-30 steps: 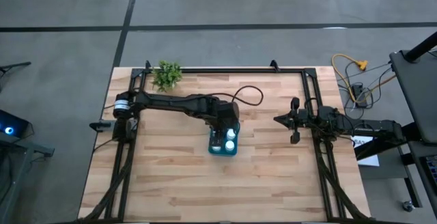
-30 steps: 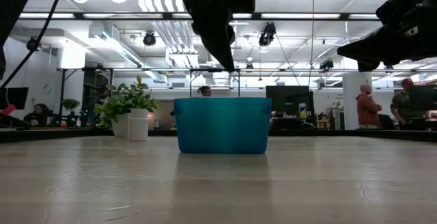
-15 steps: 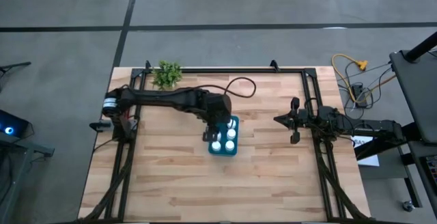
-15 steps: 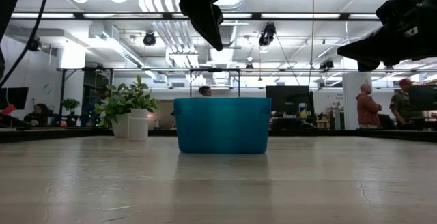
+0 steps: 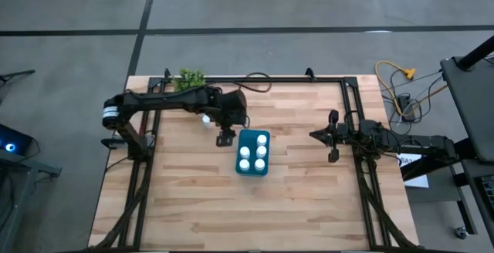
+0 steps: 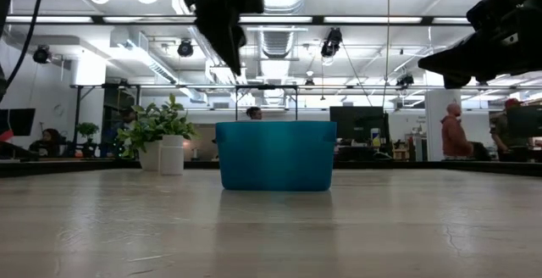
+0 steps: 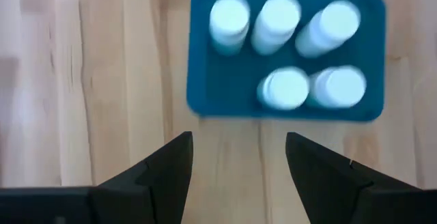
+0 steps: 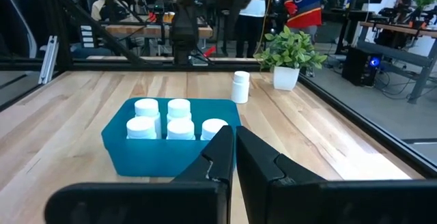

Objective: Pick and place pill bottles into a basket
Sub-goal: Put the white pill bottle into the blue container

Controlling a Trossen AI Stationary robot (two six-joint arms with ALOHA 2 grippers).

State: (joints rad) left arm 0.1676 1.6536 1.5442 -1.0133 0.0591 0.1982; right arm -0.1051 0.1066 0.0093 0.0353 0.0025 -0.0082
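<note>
**One bottle left, and the left arm is closer**

Five pill bottles [image 5: 252, 153] stand upright in the basket [image 5: 265, 137] at the desk's middle. The left gripper [image 5: 225, 137], jaws apart and empty, hangs just beside the basket's left side. The last bottle [image 8: 240, 87] stands upright farther back, toward the plant [image 8: 289, 48] at the far left corner, apparently just behind the left gripper. The right gripper [image 5: 333, 137], closed and empty, waits near the right edge, well apart.

This is a big open lab or workshop hall: bare ceiling ducts [image 6: 212, 45] and hanging lamps [image 6: 186, 47], a grey concrete floor [image 5: 255, 2], desks with monitors [image 6: 360, 124], people [image 6: 457, 132] standing behind the wooden table [image 5: 301, 191]
</note>
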